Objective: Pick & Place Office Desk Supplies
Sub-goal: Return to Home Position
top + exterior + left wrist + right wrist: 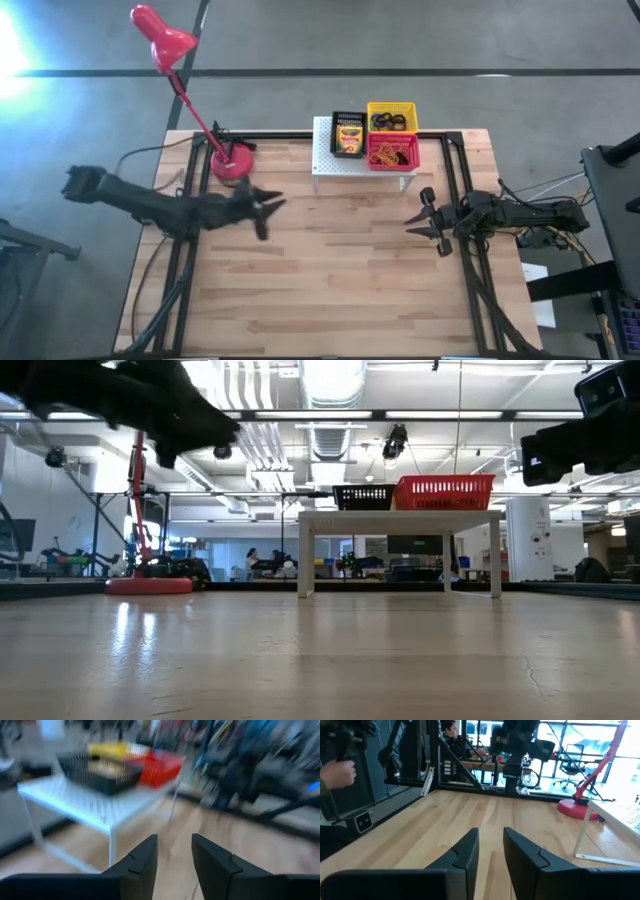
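A yellow-and-green crayon box (348, 137) lies in a black basket (348, 120). Dark rings (390, 122) sit in a yellow basket (392, 106), and a yellowish rubber-band tangle (392, 153) lies in a red basket (393, 163). All three baskets stand on the white perforated stand (325, 160) at the table's far edge. My left gripper (268, 208) (175, 845) hovers left of the stand, above the table, open by a narrow gap and holding nothing. My right gripper (412, 220) (491, 837) hovers near the table's right side, pointing left, also narrowly open and holding nothing.
The red desk lamp's base (232, 165) stands just left of the stand, its stem leaning away to the far left. Bare wooden tabletop (340, 270) spreads between the arms and toward the near edge. A person's hand (337, 772) shows beyond the table's edge.
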You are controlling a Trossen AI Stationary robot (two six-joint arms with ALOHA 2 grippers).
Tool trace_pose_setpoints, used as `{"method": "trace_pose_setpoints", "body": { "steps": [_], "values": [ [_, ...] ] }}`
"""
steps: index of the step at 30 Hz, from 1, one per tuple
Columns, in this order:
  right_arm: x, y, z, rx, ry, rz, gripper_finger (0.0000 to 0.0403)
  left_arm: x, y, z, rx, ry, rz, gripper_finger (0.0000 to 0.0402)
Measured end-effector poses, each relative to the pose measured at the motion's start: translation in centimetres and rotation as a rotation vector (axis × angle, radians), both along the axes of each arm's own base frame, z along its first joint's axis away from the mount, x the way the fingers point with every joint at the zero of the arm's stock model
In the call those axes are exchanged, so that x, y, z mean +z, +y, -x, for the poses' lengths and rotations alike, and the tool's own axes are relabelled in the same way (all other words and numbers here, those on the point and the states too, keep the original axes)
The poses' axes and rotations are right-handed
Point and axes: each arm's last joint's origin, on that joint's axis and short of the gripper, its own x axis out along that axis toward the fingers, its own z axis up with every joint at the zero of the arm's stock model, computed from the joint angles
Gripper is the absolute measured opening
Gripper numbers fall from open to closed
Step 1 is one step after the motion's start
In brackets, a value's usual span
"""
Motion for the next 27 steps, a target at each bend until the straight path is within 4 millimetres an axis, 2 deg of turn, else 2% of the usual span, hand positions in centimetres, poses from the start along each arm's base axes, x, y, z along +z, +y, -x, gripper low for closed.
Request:
{"method": "trace_pose_setpoints", "body": {
  "steps": [2, 5, 11, 24, 27],
  "values": [
    [0.0, 0.0, 0.0, 0.0, 0.003, 0.0, 0.0086, 0.7, 0.7, 2.0, -0.042, -0.115, -0.009, 0.0125],
    [-0.1, 0.0, -0.1, -0.001, 0.011, 0.0, 0.0084, 0.2, 1.8, 4.8, -0.091, -0.242, 0.005, 0.0125],
    [-0.1, 0.0, -0.1, 0.0, 0.013, 0.0, 0.0075, -3.3, 3.5, 8.4, -0.092, -0.353, 0.076, 0.0125],
    [-0.1, 0.0, -0.1, 0.002, 0.014, 0.0, 0.0082, -5.2, 2.9, 10.8, -0.255, -0.184, 0.074, 0.0125],
    [-0.1, 0.0, -0.1, 0.001, 0.013, 0.0, 0.0084, -5.0, 2.6, 10.9, -0.324, -0.189, -0.003, 0.0125]
  ]
}}
